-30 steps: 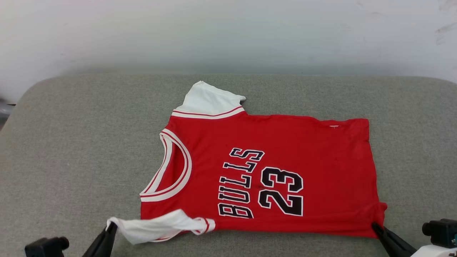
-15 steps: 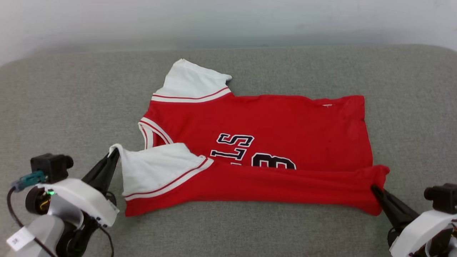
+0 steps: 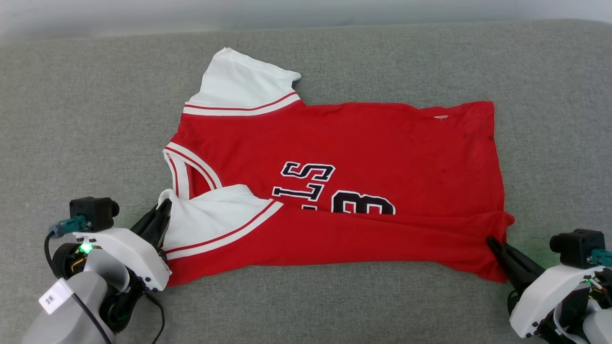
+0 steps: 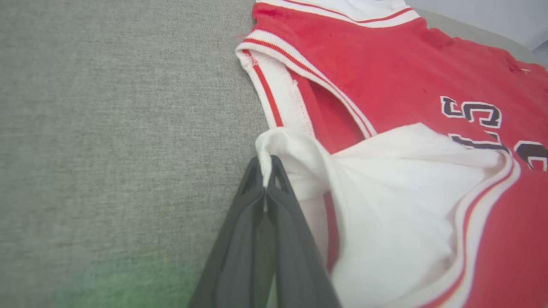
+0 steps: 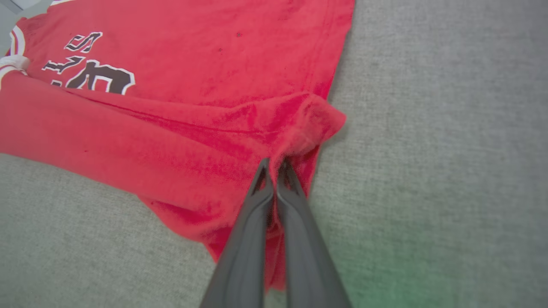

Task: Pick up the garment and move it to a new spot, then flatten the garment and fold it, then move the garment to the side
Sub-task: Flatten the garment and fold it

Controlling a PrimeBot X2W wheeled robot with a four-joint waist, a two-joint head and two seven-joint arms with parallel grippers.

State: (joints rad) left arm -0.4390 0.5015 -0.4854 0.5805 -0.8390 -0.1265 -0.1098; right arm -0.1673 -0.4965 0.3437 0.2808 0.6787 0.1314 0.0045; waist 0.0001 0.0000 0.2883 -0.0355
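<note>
Red knit jersey (image 3: 363, 138), soft and lightly creased, lies crosswise on a grey coarse-woven cushion (image 3: 86, 110). Its collar (image 3: 191, 165) is ribbed and striped, and its black print (image 3: 306, 179) is white-edged. The left gripper (image 3: 165, 204) has slim tapered dark fingers closed on the tip of the near white sleeve (image 3: 210, 217). The right gripper (image 3: 489, 240) is pinched tight on the bunched near hem corner. Since one second earlier, the near long edge has folded up over the chest, hiding the print's lower half, and the camera has tilted down.
</note>
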